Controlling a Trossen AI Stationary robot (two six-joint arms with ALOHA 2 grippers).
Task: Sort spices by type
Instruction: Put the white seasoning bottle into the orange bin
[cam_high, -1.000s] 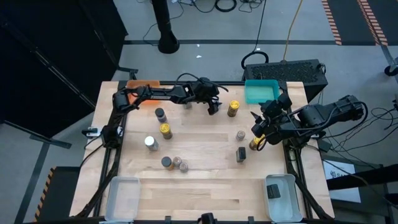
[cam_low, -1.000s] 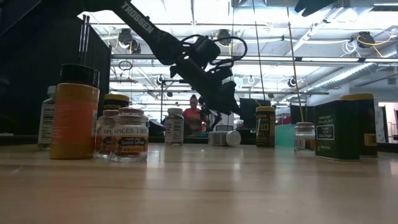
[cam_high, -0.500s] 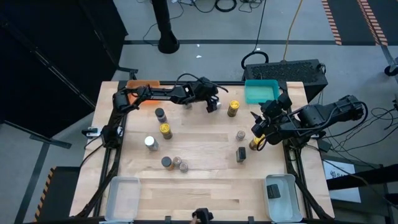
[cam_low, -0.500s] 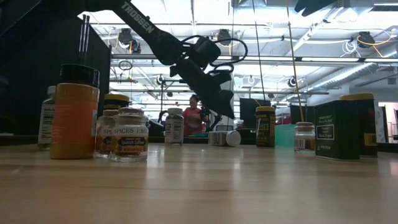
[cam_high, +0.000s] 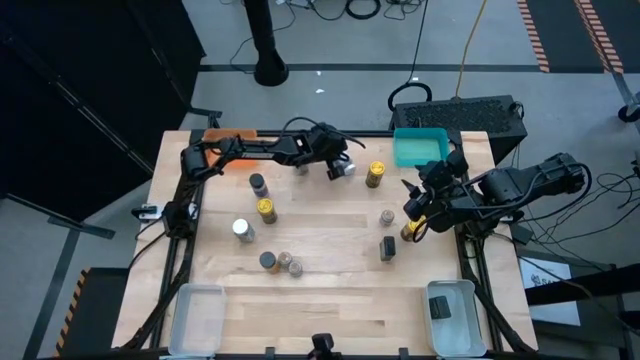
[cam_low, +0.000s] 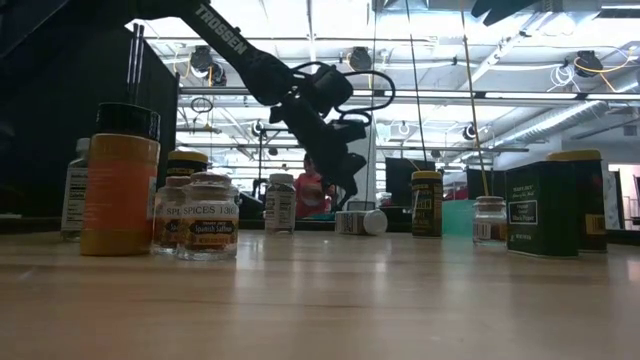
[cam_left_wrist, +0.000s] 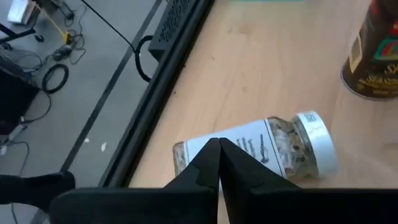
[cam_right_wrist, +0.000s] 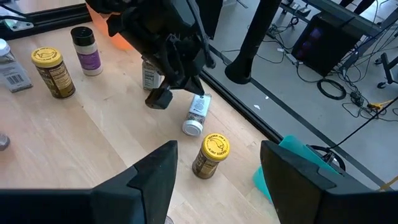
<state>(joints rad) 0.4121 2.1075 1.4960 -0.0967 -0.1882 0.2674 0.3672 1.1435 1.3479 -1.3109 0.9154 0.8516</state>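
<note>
The left hand (cam_left_wrist: 219, 163) has just snapped shut on nothing above the toppled white-capped jar (cam_left_wrist: 261, 151), which lies unsorted; the right hand (cam_right_wrist: 214, 163) hangs open, empty.

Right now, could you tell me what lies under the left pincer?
A white-capped jar lies on its side on the table below the shut left pincer. The fingers hide part of its label; nothing is gripped.

Toppled white-capped jar (cam_right_wrist: 196, 115), gold-lidded jar (cam_right_wrist: 211, 155) beside, left arm (cam_right_wrist: 163, 38) above
</note>
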